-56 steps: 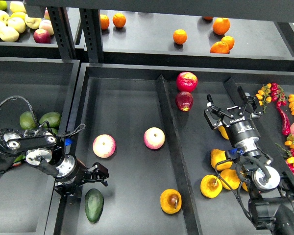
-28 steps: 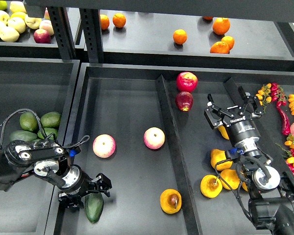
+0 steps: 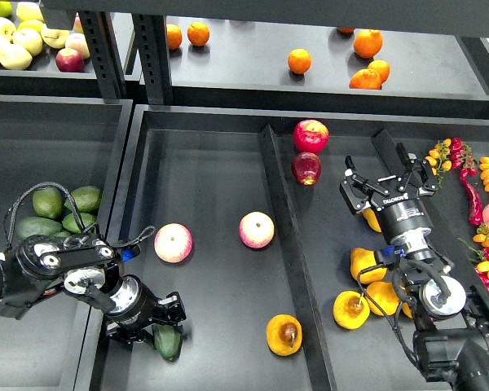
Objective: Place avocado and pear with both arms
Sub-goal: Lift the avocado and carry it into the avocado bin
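The dark green avocado (image 3: 169, 343) lies at the front left of the middle bin, its upper end covered by my left gripper (image 3: 157, 322). The gripper's jaws are half closed and straddle the avocado, low over it. The orange-yellow pear (image 3: 284, 335) with a dark brown patch lies at the front right of the same bin, free. My right gripper (image 3: 389, 181) is open and empty, held above the right bin over a partly hidden yellow pear (image 3: 372, 221).
Two pink-yellow apples (image 3: 173, 243) (image 3: 257, 230) lie mid-bin. Red apples (image 3: 310, 136) and yellow pears (image 3: 363, 265) lie right of the divider (image 3: 281, 236). Lighter green avocados (image 3: 61, 204) lie at the right side of the left bin. Oranges (image 3: 299, 60) sit on the back shelf.
My left gripper has moved down and toward the front onto the avocado, now covering its upper end. The right arm has not moved.
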Controlling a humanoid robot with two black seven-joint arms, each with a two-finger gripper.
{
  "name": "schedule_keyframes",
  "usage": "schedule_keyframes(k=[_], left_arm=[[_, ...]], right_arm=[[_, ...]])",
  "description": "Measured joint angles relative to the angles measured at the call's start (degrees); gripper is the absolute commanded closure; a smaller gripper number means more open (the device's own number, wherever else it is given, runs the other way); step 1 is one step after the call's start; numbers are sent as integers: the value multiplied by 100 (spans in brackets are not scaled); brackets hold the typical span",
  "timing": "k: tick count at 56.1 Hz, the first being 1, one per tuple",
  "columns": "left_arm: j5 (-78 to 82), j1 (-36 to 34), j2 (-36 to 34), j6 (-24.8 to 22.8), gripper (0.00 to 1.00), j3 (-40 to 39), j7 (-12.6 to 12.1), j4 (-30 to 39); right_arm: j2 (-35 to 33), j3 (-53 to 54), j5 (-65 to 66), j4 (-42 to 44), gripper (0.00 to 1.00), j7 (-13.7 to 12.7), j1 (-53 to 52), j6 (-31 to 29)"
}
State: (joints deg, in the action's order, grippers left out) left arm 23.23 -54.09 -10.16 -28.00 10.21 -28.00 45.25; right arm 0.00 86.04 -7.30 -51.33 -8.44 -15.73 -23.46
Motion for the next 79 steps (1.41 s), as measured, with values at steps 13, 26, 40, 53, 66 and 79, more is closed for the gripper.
schedule_keyframes(k=[13, 26, 40, 53, 66, 79], left_arm=[[412, 31, 42, -2, 56, -246, 0, -181], [420, -5, 57, -1, 57, -308, 0, -162], [387, -146, 45, -1, 57, -437, 0, -82], [340, -412, -165, -2, 57, -636, 0, 95], [156, -761, -995, 1, 56, -709, 0, 406], [147, -815, -2019, 0, 56, -713, 0, 698]], right_arm=[[0, 0, 0, 0, 0, 0, 0, -29], [0, 0, 0, 3, 0, 0, 0, -86], [0, 0, 0, 7, 0, 0, 1, -89], [0, 0, 0, -1, 0, 0, 24, -89], [0, -6, 0, -6, 0, -9, 32, -93], [0, -17, 0, -3, 0, -9, 7, -96]])
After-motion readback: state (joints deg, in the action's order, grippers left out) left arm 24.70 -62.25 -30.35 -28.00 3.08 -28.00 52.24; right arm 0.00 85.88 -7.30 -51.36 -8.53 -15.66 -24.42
